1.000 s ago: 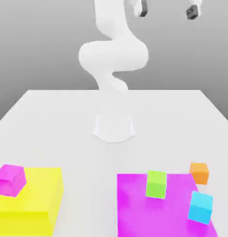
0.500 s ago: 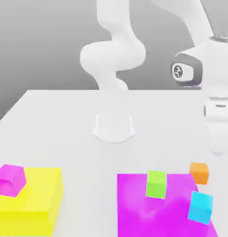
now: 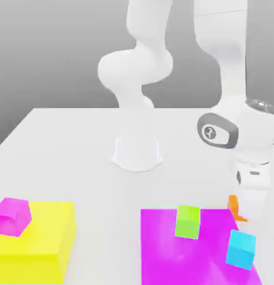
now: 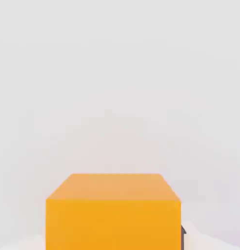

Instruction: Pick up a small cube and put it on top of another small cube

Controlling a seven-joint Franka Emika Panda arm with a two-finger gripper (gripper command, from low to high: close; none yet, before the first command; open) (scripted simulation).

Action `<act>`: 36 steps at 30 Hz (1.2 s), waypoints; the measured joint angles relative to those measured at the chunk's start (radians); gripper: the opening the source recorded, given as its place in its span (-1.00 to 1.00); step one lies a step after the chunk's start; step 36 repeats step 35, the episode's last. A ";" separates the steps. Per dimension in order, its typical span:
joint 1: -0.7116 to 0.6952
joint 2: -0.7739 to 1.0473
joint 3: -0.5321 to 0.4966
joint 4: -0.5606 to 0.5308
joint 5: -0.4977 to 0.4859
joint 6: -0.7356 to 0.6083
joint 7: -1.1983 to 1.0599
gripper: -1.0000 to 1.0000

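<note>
Orange marks the small cube (image 3: pixel 233 205) the arm has gone to: it sits on the white table (image 3: pixel 72 150) just beside the far right corner of the magenta slab (image 3: pixel 167 250), mostly hidden behind the tool (image 3: pixel 249 214) in the exterior view. The hand view shows the orange cube close and centred, which suggests a grasp is being lined up; whether the tool's fingers are apart or closed I cannot tell. Green cube (image 3: pixel 187 221) and cyan cube (image 3: pixel 241 249) rest on the slab as likely targets. A pink cube (image 3: pixel 12 216) tops the yellow block (image 3: pixel 44 239). Grey backdrop, plain matte table.
</note>
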 joint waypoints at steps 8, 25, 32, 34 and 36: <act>-0.065 -0.191 0.023 -0.011 0.103 -0.170 -0.023 -1.00; -0.917 -0.310 -0.262 0.292 0.150 -0.593 -0.127 -1.00; -1.057 -0.215 -0.248 0.306 0.194 -0.520 -0.180 1.00; -1.057 -0.215 -0.248 0.306 0.194 -0.520 -0.180 1.00; -1.057 -0.215 -0.248 0.306 0.194 -0.520 -0.180 1.00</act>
